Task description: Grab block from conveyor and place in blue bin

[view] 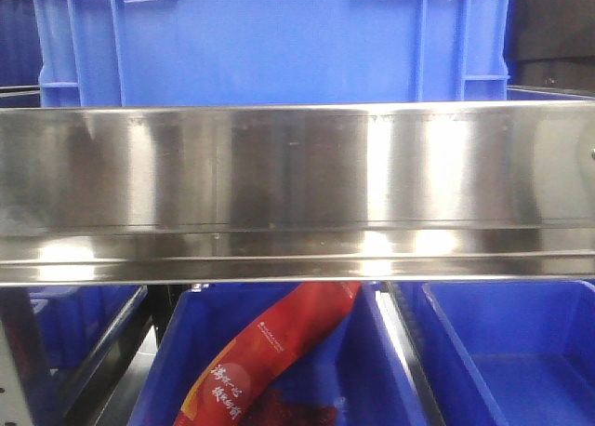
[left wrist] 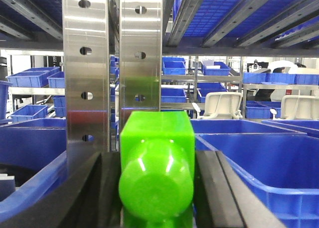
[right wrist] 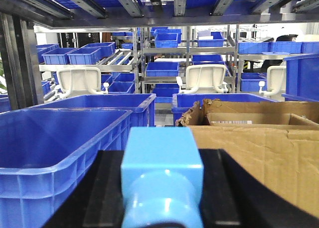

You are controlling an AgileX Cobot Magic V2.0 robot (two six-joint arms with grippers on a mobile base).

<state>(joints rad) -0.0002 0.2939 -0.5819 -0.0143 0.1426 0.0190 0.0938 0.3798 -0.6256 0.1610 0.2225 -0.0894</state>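
Left pincer: clamping a green block between its jaws.
Right pincer: clamping a light-blue block between its jaws.
Handling: probably light, rigid, slick plastic; the flat sides are giving the surest hold.

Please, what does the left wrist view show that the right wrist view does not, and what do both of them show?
Only the left wrist view shows a green block held in the left gripper, with two steel posts with holes just behind it.

Only the right wrist view shows a light blue block held in the right gripper, and a cardboard box on the right side.

Both show a large blue bin close by, shelves with smaller blue bins, and white plastic shapes far behind.
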